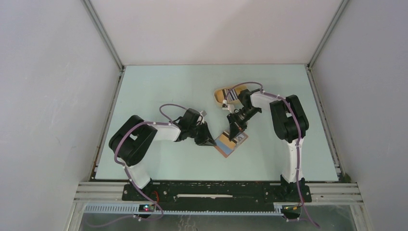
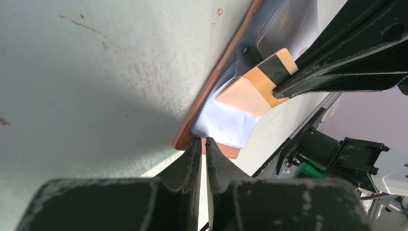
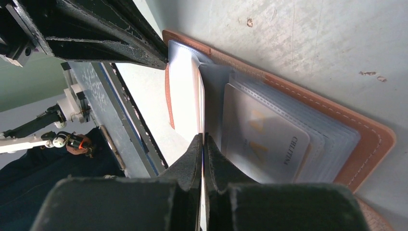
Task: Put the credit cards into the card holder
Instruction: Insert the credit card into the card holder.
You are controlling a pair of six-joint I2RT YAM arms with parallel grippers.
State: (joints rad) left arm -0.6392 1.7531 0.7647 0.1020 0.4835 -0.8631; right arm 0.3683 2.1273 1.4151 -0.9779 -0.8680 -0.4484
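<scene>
**Card at the sleeve mouth: alignment of pincer, card and pocket**

Right gripper (image 3: 202,139) closed flat on 1 credit card (image 2: 263,79), seen edge-on from the right wrist as a thin pale line leaving the fingertips. The card's long axis continues the line of the fingers. Its free end sits at, or just inside, the mouth of a clear sleeve in the card holder (image 1: 232,143), which lies open on the table (image 1: 159,86) between the 2 arms. The pocket thus lies straight ahead of this pincer, so the coming push is probably a slide along that axis, kept shallow to the leaves.

Left gripper (image 2: 203,142) meets the holder from the opposite side, jaws narrowed to a slit. Its tips nip the near edge where a sleeve bulges upward, and it appears to hold the mouth open.

Materials:
- **Cover:** reddish-brown, leather-like, with pale stitching.
- **Inner leaves:** glossy, limp, transparent plastic stacked like pages, 1 of them carrying a printed card.
- **Held card:** stiff and thin, banded orange and black beside a peach field.

Yellow tray (image 1: 217,96), well apart toward the far side, holds further cards.
</scene>
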